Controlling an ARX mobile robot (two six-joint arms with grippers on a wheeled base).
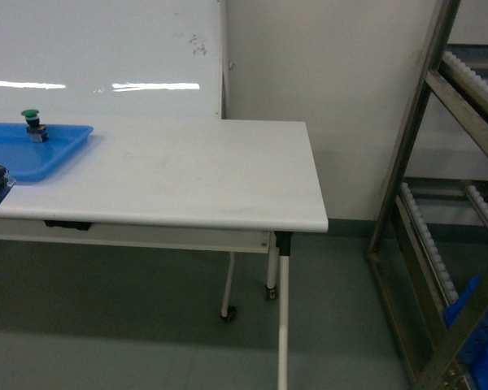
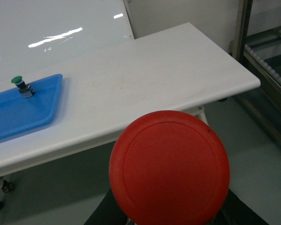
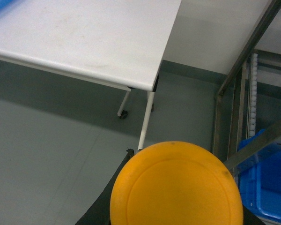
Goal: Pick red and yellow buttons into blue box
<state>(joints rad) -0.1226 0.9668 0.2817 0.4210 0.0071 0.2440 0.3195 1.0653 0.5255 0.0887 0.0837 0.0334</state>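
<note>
A: Where's the red button (image 2: 169, 169)?
B: Right up against the left wrist camera, its round cap filling the lower middle of that view; the dark parts of the left gripper (image 2: 171, 216) show under and beside it, so the fingers are clamped on it; it hangs over the floor, off the front edge of the white table (image 2: 145, 75).

A: And the yellow button (image 3: 176, 185)?
B: Same on the other arm; the cap sits close before the right wrist camera, with the right gripper (image 3: 175, 218) closed around its body below; it is over the grey floor, off the table's right corner, beside the metal rack (image 3: 243, 84).

A: The blue box (image 3: 269, 180)?
B: Low in the rack, at the right edge of the right wrist view; only part of its rim and wall shows.

A: Anything on the table?
B: A shallow blue tray (image 1: 28, 156) at the left end; a green button (image 1: 34, 124) stands upright near its back edge.
</note>
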